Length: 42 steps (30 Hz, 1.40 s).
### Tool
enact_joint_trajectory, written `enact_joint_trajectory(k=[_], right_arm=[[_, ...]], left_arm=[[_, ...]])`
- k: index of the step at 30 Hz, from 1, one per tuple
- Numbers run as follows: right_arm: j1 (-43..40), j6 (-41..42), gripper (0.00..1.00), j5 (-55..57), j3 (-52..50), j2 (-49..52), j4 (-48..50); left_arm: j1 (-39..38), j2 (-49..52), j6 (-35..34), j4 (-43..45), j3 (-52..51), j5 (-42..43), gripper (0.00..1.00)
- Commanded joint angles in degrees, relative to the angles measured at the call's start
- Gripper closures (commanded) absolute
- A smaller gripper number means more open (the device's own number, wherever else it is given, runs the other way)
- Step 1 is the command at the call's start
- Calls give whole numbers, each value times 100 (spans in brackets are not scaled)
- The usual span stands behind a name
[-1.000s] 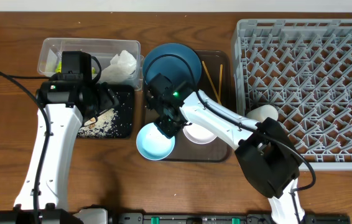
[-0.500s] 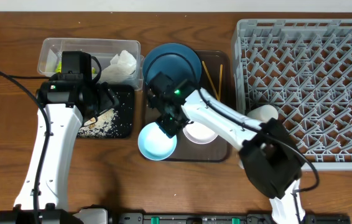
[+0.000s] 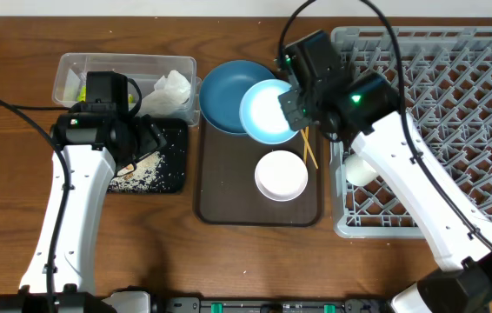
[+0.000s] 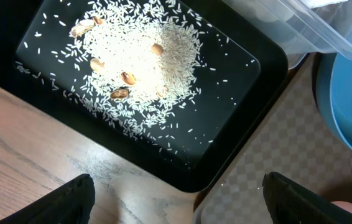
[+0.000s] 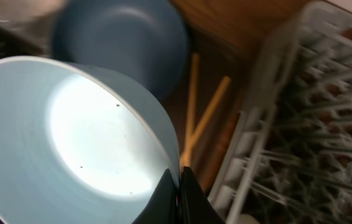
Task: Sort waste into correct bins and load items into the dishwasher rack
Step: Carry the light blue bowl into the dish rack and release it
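The right jaws are clamped on the rim of the small light blue bowl (image 3: 268,111), which hangs tilted in the air over the edge of the large dark blue plate-bowl (image 3: 227,94) and just short of the grey dishwasher rack (image 3: 455,104). The wrist view shows only a thin pinch on the bowl's lip. That is the likely weak point: with so little rim held and the bowl canted, a knock or a quick swing could twist it loose. It would then drop onto the two wooden chopsticks (image 5: 191,118) or the brown serving tray (image 3: 229,191) below.

The rack's near wall and its upright pegs stand between the bowl and any slot, so a low approach risks clipping them. A small white cup (image 3: 359,168) appears to lie just inside that wall, partly hidden by the arm, and takes up room there. The white bowl (image 3: 281,175) sits upright on the serving tray.

Across the surface, the left jaws stand wide apart and empty above the black tray (image 4: 238,155), where rice crumbs (image 4: 145,56) lie scattered. A crumpled napkin (image 3: 173,89) and a yellow-green wrapper (image 3: 76,85) lie in the clear tub (image 3: 124,61).
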Motion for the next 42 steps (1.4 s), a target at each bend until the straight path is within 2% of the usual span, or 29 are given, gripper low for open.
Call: enact_joint_trajectory(k=[1, 5, 9, 13, 19, 21, 25, 34, 42], right_arm=[[-151, 223, 99, 852, -17, 103, 39], [-404, 219, 99, 2809, -17, 103, 601], [-706, -39, 99, 4022, -22, 155, 1438], [-1139, -994, 99, 4258, -26, 420, 2208], [-1620, -2634, 99, 5440, -26, 1228, 3254], [-1705, -2946, 99, 5869, -26, 1497, 3694], [-1862, -3309, 99, 5943, -26, 1926, 4308], [-1952, -3644, 99, 6033, -28, 2601, 4264], [-1832, -3206, 99, 6026, -68, 2658, 3593]], left_arm=[[24, -57, 35, -33, 118, -68, 11], [24, -57, 35, -35, 118, -68, 11], [24, -57, 35, -35, 118, -70, 11], [24, -57, 35, -33, 118, -68, 11], [24, -57, 35, -35, 118, -70, 11], [24, -57, 35, -35, 118, -68, 11], [24, -57, 35, -35, 118, -68, 11], [24, -57, 35, -35, 118, -68, 11], [24, -57, 35, -35, 118, -70, 11]])
